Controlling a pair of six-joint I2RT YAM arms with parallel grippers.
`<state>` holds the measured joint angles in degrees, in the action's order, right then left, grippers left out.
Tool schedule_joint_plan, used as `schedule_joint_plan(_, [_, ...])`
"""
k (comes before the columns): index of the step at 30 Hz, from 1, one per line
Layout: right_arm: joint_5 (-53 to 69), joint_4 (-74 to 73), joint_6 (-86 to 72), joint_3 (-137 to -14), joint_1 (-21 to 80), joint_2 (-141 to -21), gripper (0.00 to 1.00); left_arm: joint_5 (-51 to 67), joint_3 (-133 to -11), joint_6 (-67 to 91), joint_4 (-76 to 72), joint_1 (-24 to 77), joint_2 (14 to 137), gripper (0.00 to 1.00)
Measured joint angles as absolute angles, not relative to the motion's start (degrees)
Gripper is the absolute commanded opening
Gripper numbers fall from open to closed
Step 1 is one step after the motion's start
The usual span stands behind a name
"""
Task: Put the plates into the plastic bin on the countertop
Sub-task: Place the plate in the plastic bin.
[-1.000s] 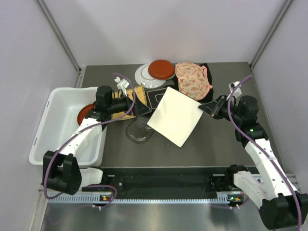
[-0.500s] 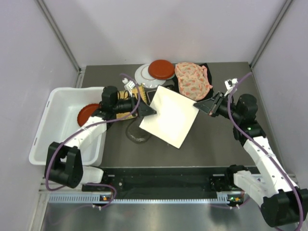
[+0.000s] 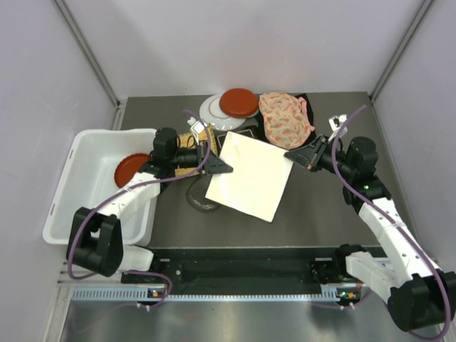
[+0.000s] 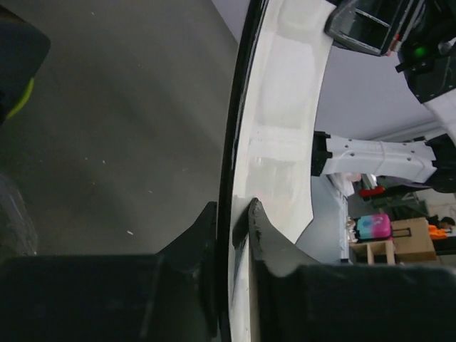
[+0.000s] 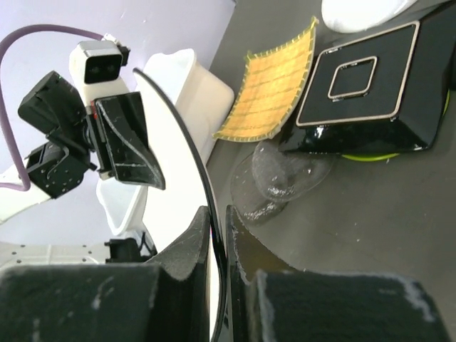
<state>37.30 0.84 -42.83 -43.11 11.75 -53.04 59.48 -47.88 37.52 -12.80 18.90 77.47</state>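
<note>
A large white square plate [image 3: 249, 177] hangs above the countertop [image 3: 320, 214], held from both sides. My left gripper [image 3: 226, 169] is shut on its left edge [image 4: 234, 214], one finger on each face of the plate [image 4: 285, 107]. My right gripper [image 3: 291, 157] is shut on the opposite corner [image 5: 217, 214]. The white plastic bin [image 3: 78, 153] stands at the left with a red plate [image 3: 130, 167] in it. More plates lie behind: a red one [image 3: 239, 102] on a white round one [image 3: 212, 112], a yellow woven one [image 5: 274, 89], a black one with white outline [image 5: 363, 82] on a lime one [image 5: 377, 154], and a clear glass one [image 5: 278, 178].
A pink floral fabric piece [image 3: 285, 117] lies on a black cloth at the back right. Pale walls close in the countertop on three sides. The held plate hides part of the glass plate and the black plate from above.
My left gripper reached right and closed on the white plate's left edge. The right arm carried the plate left and toward the near side.
</note>
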Motion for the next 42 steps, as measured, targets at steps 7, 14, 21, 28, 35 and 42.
schedule_joint_plan(7, [35.9, 0.1, -40.4, -43.2, 11.8, -53.1, 0.00, 61.5, -47.9, 39.3, -13.3, 18.8, 77.9, 0.00])
schedule_joint_plan(14, [32.4, -3.5, -38.7, -43.5, 12.3, -53.5, 0.67, 60.1, -47.9, 36.6, -12.5, 19.9, 78.4, 0.00])
schedule_joint_plan(21, [28.5, -7.2, -36.3, -45.5, 12.7, -53.8, 0.93, 53.6, -47.2, 31.3, -7.2, 20.5, 77.3, 0.00])
schedule_joint_plan(28, [25.1, -10.0, -34.5, -47.4, 12.7, -53.4, 0.94, 49.8, -47.1, 30.0, -4.7, 17.3, 77.1, 0.00])
schedule_joint_plan(35, [21.4, -13.7, -33.4, -47.4, 12.7, -52.8, 0.95, 49.2, -46.8, 30.3, -4.5, 11.0, 74.8, 0.00])
schedule_joint_plan(42, [18.3, -17.4, -31.9, -50.0, 12.8, -52.8, 0.95, 43.0, -53.6, 29.8, 5.3, -3.6, 72.9, 0.00])
